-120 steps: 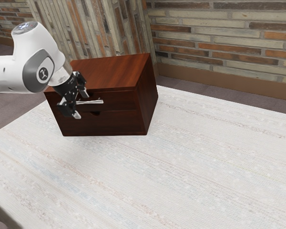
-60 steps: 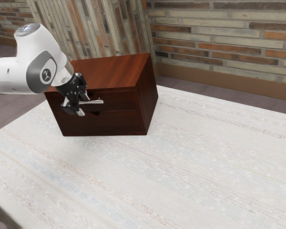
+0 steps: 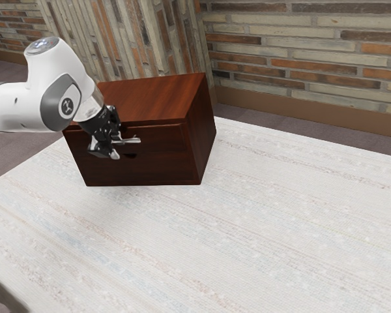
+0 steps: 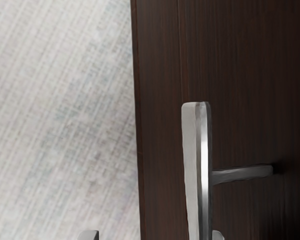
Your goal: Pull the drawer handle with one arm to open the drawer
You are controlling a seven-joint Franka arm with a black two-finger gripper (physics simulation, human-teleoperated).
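A dark wooden drawer box (image 3: 163, 98) stands on the pale table (image 3: 247, 222) near the exterior view's left. Its top drawer's front stands slightly out from the box. A silver bar handle (image 3: 129, 139) crosses the drawer front (image 4: 240, 75). My black gripper (image 3: 106, 142) is at the handle's end nearest the arm, with one finger above the bar and one below. In the wrist view the handle (image 4: 196, 165) runs close under my hand on its short post. One fingertip (image 4: 88, 235) stands well off the bar and the other sits right beside it. The gripper is open.
A brick wall (image 3: 300, 45) rises behind the table. The broad table surface extends toward the exterior view's right and front. In the wrist view, the bare tabletop (image 4: 55, 125) lies beside the drawer front.
My hand has moved in closer to the drawer front and the fingers have narrowed around the handle. The drawer box has not moved.
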